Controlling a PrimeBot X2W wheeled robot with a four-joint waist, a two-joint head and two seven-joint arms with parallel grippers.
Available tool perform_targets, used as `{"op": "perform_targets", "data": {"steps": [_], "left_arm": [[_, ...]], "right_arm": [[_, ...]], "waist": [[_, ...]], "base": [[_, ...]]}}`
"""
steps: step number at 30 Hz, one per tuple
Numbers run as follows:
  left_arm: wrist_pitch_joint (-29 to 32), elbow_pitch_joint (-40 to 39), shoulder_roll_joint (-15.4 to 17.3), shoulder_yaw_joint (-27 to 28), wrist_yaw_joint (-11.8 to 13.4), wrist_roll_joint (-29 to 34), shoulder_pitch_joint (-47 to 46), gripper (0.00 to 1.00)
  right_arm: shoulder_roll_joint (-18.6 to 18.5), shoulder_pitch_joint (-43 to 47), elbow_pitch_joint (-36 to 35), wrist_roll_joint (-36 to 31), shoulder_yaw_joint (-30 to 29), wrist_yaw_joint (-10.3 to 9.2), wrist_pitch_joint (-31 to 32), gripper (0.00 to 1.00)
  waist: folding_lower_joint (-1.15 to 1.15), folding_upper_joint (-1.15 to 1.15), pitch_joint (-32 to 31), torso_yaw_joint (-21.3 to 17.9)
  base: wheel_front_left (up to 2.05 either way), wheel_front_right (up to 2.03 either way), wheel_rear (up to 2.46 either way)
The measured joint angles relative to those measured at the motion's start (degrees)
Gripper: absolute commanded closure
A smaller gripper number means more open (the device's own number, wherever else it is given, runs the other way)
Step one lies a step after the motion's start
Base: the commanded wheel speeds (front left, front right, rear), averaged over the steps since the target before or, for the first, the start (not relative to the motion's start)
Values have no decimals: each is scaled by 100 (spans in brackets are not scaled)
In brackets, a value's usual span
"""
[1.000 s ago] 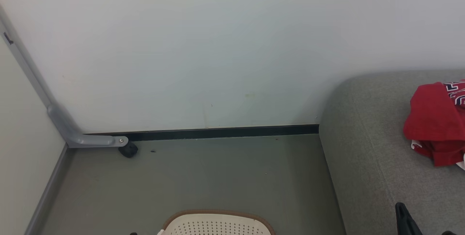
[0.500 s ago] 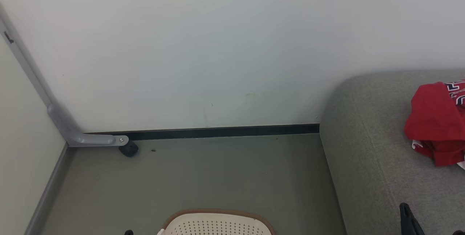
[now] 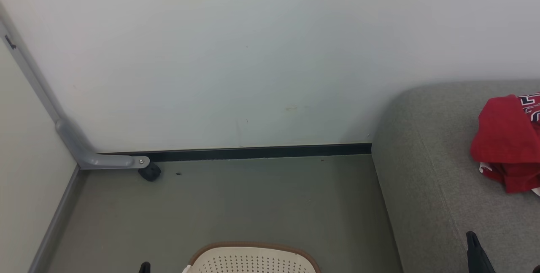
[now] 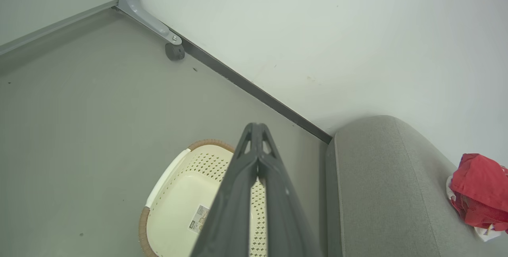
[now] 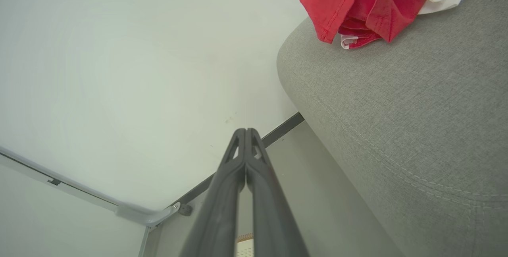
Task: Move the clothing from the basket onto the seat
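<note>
Looking along the left gripper (image 4: pixel 258 130), you see its jaws pressed together on nothing, hanging above the basket (image 4: pixel 174 193), which stands on the floor (image 4: pixel 79 110) near the seat's left side. The right gripper (image 5: pixel 246 132) is likewise closed and empty, off the seat's rounded corner.

The clothing (image 3: pixel 506 142) lies in a red heap on the seat (image 3: pixel 422 159), well in from that corner. It is ahead and to the right of the right jaws, so your right arm is much the nearer. The heap has no clear long axis.

What you can see of the basket's bottom is bare apart from a label (image 4: pixel 198 218), so the job looks finished. But the left fingers cover a strip of it, and the head view cuts off most of the basket and the heap's right part. Check that strip before calling it done.
</note>
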Motion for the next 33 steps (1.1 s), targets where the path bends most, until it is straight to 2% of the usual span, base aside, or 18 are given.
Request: {"op": "perform_targets", "data": {"steps": [33], "left_arm": [[421, 42, -104, 516, -458, -2431, -354, 100]], "right_arm": [[124, -358, 404, 2627, -271, 131, 510, 100]], "waist": [[0, 0, 39, 23]], "base": [[0, 0, 0]]}}
